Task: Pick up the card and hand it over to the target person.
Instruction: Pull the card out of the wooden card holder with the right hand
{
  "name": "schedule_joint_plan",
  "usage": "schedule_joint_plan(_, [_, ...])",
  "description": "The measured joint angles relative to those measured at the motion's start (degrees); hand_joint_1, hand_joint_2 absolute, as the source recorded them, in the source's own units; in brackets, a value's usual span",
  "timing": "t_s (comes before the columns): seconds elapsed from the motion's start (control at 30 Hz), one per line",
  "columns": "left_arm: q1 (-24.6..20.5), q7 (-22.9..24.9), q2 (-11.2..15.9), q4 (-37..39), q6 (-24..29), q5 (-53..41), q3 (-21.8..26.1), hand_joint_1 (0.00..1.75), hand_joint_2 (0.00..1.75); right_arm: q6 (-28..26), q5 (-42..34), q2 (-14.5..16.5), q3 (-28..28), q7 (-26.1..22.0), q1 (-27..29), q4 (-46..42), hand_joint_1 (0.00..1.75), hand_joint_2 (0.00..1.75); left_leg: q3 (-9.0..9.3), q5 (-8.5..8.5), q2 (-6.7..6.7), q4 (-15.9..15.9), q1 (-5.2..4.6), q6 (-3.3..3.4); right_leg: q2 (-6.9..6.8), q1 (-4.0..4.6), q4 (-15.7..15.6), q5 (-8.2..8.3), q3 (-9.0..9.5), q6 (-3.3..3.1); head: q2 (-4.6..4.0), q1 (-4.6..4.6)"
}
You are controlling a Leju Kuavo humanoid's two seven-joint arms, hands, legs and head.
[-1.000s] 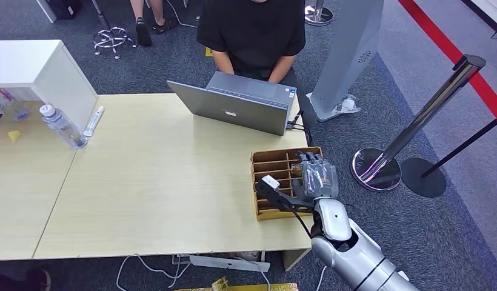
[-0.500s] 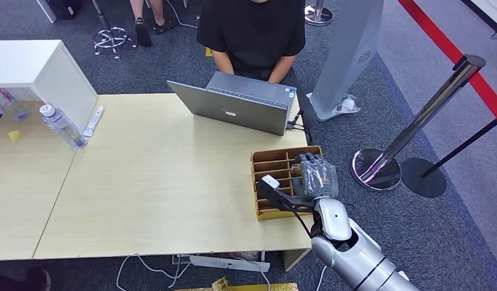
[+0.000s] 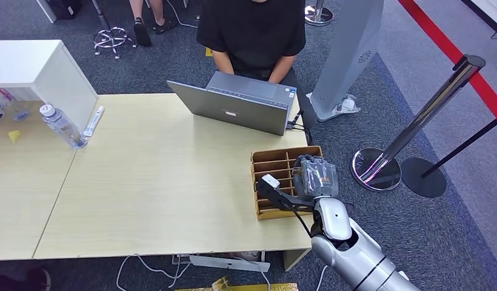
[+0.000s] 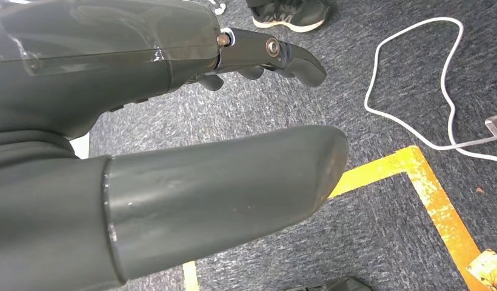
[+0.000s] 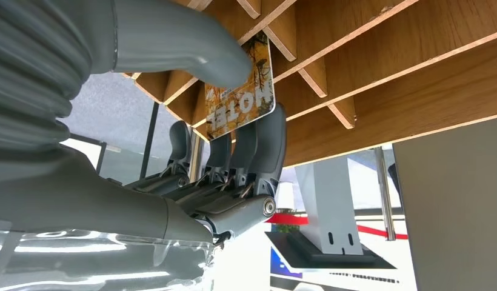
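Card [image 5: 241, 85] being pinched by right hand [image 5: 173, 139] inside wooden box [image 3: 275, 182]; left hand [image 4: 173, 121] hanging open, holding nothing.

The card [image 5: 241, 91] is small and flat, with rounded corners, a picture of yellow and orange leaves, and big white letters that say HOTEL. It stands on its edge in one slot of the wooden box [image 5: 379, 66], pinched between the thumb and fingers of the right hand [image 5: 234, 121].
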Motion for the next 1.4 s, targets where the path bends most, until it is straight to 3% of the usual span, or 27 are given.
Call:
schedule_joint_plan(0.07, [0.00,0.04,0.00,0.02,0.02,-0.01,0.00,0.00,0.00,-0.01,-0.03,0.03,0.05,-0.03,0.01,0.04,1.37,1.75,0.03,0.02,0.00,-0.04,0.00,-0.01,0.00,0.00,-0.03,0.02,0.03,0.00,0.00,0.00])
schedule_joint_plan(0.2, [-0.01,0.24,0.00,0.03,0.07,-0.07,-0.01,0.00,0.00,0.35,-0.08,0.06,0.30,-0.05,0.08,0.14,1.47,1.75,-0.04,-0.03,-0.02,0.04,0.00,0.01,-0.02,0.00,0.04,-0.04,-0.03,0.00,0.00,0.00])
schedule_joint_plan(0.63, [0.03,0.24,0.05,-0.02,0.15,-0.13,0.26,0.00,0.00,1.00,-0.37,-0.71,0.39,-0.15,-0.14,-2.02,1.58,1.75,0.03,0.04,0.00,-0.05,0.01,-0.02,-0.01,0.01,-0.05,0.03,0.04,-0.01,0.00,0.00])
schedule_joint_plan(0.93, [0.07,0.34,0.11,0.02,0.14,0.03,0.82,0.00,0.00,2.76,0.42,-2.59,-0.19,1.22,-0.77,-9.17,1.59,1.75,-0.09,-0.04,-0.04,0.09,-0.02,0.01,-0.04,-0.02,0.10,-0.05,-0.09,0.01,0.00,0.00])
schedule_joint_plan(1.07, [0.19,0.12,0.10,0.06,0.37,0.51,1.99,0.00,0.00,5.20,2.78,-5.26,-1.36,2.95,-1.84,-20.03,1.55,1.75,-0.21,-0.07,-0.03,0.20,-0.04,0.02,-0.03,-0.04,0.22,-0.09,-0.22,0.02,0.00,0.00])
schedule_joint_plan(1.4, [0.26,-0.12,0.12,0.13,0.32,0.86,2.95,0.00,0.00,5.88,5.98,-6.66,-3.23,3.29,-3.34,-29.05,1.50,1.75,-0.21,-0.07,-0.07,0.20,-0.04,0.02,-0.07,-0.04,0.21,-0.10,-0.21,0.02,0.00,0.00])
